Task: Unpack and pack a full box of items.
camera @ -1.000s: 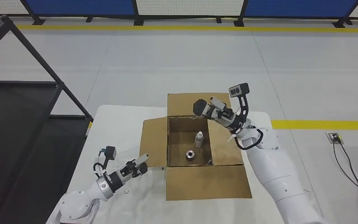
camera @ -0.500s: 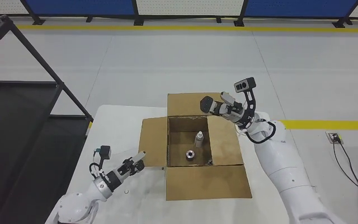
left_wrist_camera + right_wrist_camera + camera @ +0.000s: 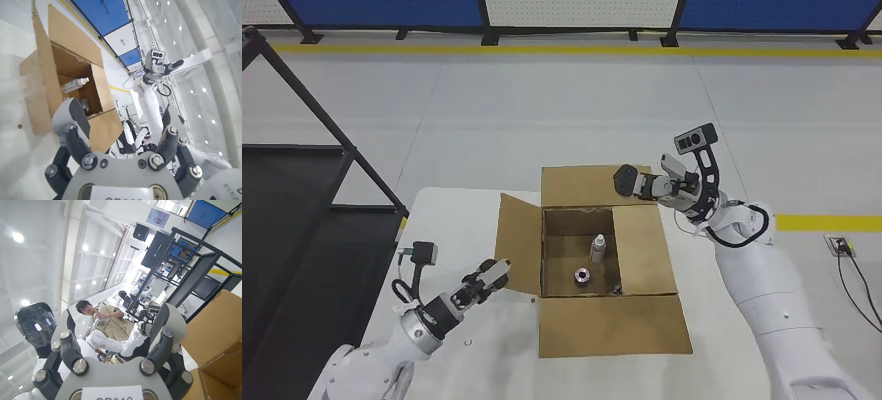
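The white surface (image 3: 472, 215) carries an open cardboard box (image 3: 612, 325). The right jaws, apart, hang above its far flap. The left jaws, also apart, hang well above the surface, left of the left flap. Inside the box a white bottle (image 3: 598, 247) stands upright toward the far wall, long axis vertical, nearer the right jaws, so that arm seems better placed. A small round jar (image 3: 582, 277) sits just nearer. The left wrist view shows the bottle's side; the top view shows its cap.

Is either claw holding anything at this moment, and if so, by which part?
Nothing is held. The left claw is open beside the box, and the right claw is open near its far flap. Neither has anything between its fingers.
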You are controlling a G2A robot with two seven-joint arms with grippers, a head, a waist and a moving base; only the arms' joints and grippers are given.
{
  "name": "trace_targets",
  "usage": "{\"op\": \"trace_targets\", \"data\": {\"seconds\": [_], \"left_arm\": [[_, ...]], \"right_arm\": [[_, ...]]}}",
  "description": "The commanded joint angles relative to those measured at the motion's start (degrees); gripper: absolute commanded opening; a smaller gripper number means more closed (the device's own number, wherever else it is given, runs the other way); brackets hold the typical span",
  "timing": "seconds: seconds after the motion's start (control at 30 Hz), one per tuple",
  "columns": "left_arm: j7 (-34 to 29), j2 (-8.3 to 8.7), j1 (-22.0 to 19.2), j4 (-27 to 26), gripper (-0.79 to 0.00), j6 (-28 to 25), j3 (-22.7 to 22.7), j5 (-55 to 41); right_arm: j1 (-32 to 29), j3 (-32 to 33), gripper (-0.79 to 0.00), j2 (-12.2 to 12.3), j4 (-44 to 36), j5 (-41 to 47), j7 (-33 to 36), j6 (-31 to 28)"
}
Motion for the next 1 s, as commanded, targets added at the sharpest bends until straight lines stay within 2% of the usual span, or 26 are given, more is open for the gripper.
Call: {"op": "trace_targets", "data": {"seconds": [0.0,0.13,0.3,0.43,0.53,0.6,0.97], "left_arm": [[-2.0,-0.33,-5.0,3.5,0.000,1.2,2.8,-2.0],[-5.5,-1.57,-15.3,12.6,0.000,2.4,10.3,-5.9],[-6.2,-4.29,-26.9,23.6,0.000,3.2,21.8,-7.6],[-5.8,-6.73,-34.0,30.1,0.000,3.2,29.3,-7.6],[-4.9,-8.47,-37.8,34.3,0.000,3.4,33.4,-8.1],[-5.0,-9.32,-39.7,36.6,0.000,4.3,35.1,-8.5],[-4.3,-9.29,-39.3,36.5,0.000,4.2,34.9,-8.5]], "right_arm": [[-0.2,2.2,0.000,0.9,-0.1,-0.6,-0.4,-0.4],[-0.8,6.3,0.000,2.7,0.4,-1.7,-1.0,-1.0],[-2.0,10.5,0.000,4.8,1.1,-2.6,-1.5,-1.5],[-2.5,12.0,0.000,5.8,2.7,-2.9,-1.5,-1.5],[-1.9,11.5,0.000,6.1,4.5,-3.3,-2.2,-2.1],[-1.9,11.5,0.000,6.1,4.5,-3.3,-2.2,-2.1],[-2.2,11.0,0.000,6.1,3.6,-4.5,-3.5,-1.2]]}}
